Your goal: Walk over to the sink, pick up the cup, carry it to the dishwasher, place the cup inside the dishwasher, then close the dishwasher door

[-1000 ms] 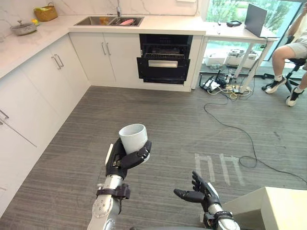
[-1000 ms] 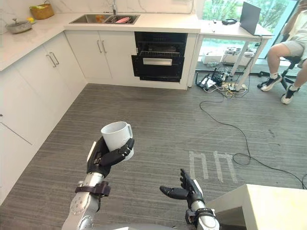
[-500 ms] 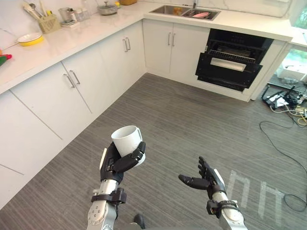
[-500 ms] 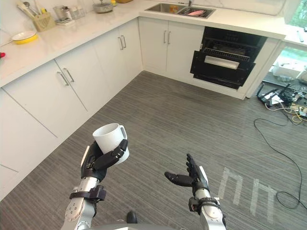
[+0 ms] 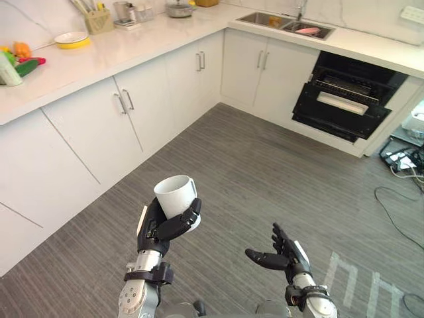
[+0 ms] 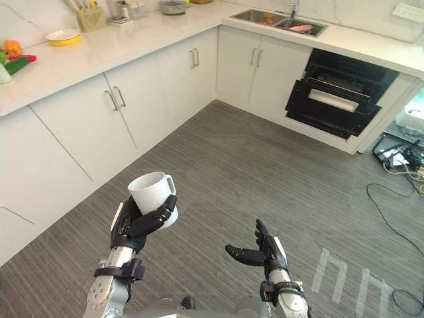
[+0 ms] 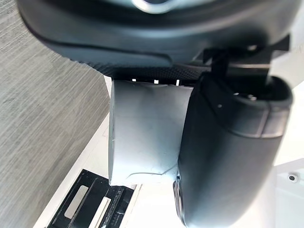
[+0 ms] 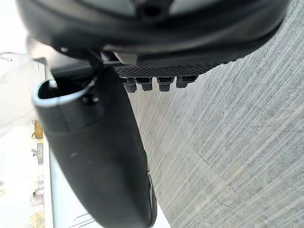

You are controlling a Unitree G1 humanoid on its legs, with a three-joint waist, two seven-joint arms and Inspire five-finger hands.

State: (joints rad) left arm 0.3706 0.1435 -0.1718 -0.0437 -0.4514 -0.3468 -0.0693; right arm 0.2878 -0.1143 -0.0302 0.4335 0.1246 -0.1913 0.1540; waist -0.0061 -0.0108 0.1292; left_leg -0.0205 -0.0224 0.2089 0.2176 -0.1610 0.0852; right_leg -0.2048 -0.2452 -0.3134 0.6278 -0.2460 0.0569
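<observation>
A white cup (image 5: 177,196) stands upright in my left hand (image 5: 162,225), whose fingers and thumb curl round its lower body; the left wrist view shows the cup (image 7: 142,135) held against the palm. My right hand (image 5: 278,250) hovers open and empty over the floor, fingers relaxed. The black dishwasher (image 5: 346,99) sits in the far cabinet run at the upper right, its door (image 5: 335,112) partly open and tilted outward. The steel sink (image 5: 286,24) is in the countertop to its left, holding a pink item.
White cabinets (image 5: 99,132) with a pale countertop (image 5: 99,56) run along the left and far side, forming a corner. The counter carries a yellow bowl (image 5: 71,40), a utensil holder (image 5: 98,20) and a pot (image 5: 179,8). Grey striped floor (image 5: 265,185) lies between me and the dishwasher. Cables (image 5: 401,159) lie at right.
The camera has swung left, so the cabinets and dishwasher have shifted right in view and more of the left counter shows. Both hands keep their poses, the cup still held.
</observation>
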